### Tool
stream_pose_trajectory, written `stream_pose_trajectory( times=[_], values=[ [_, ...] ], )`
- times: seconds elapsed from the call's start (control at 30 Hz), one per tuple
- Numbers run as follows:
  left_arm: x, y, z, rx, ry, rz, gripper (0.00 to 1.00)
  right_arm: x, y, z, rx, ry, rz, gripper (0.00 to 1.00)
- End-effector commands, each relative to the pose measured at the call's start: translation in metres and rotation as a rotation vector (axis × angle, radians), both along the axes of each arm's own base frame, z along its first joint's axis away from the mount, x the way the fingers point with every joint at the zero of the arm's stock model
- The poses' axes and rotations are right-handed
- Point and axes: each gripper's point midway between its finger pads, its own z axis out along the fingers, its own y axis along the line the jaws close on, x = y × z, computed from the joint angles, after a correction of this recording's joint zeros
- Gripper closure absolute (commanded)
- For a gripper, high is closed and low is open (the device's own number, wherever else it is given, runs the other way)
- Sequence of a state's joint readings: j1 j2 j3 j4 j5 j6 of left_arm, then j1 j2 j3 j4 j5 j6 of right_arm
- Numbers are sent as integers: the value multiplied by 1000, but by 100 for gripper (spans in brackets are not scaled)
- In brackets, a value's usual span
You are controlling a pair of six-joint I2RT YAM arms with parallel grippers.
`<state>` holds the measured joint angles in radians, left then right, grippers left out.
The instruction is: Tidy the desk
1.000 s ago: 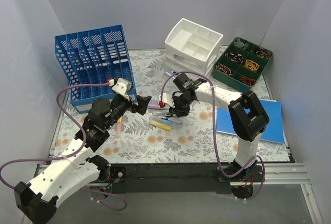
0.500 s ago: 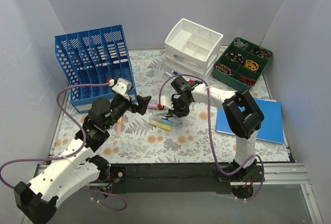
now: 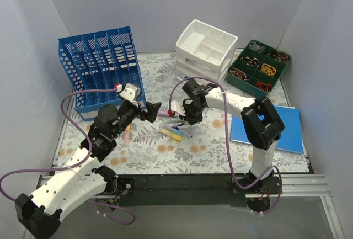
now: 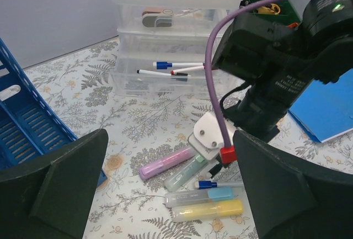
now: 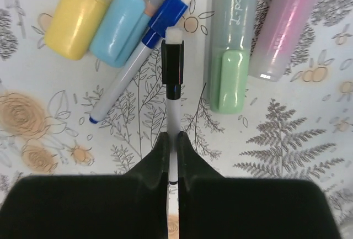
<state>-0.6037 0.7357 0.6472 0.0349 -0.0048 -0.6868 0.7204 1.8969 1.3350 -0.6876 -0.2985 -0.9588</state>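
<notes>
One black-capped pen (image 5: 172,79) pinched in right gripper (image 5: 172,138), desk (image 5: 276,150) beneath — left gripper (image 3: 152,111) wide.

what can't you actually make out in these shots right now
- Right wrist: the black-capped pen runs between the fingers of the right gripper, so its barrel is partly hidden.
- Right wrist: the yellow highlighter and pink highlighter are cut off by the top edge.
- Top external: what fills the green tray is too small to identify.
- Left wrist: the right arm covers part of the blue notebook.
</notes>
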Motion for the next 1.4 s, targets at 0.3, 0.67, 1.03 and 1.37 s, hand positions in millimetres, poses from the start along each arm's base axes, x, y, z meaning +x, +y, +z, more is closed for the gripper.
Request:
stream_pose_trajectory(
  times=[0.3,0.67,1.03,1.37],
  values=[
    [-2,-8,-7,24,2,-52,2,71,19,172,316,-254,-306,99],
    [-4,-15,-15,42,20,-94,2,158,-2,177,328,-456,-677,98],
    [-5,-16,-13,41,17,-100,2,151,1,165,334,-405,-630,59],
    [-4,-14,-14,43,17,-91,2,34,35,143,434,-51,-184,54]
  ],
)
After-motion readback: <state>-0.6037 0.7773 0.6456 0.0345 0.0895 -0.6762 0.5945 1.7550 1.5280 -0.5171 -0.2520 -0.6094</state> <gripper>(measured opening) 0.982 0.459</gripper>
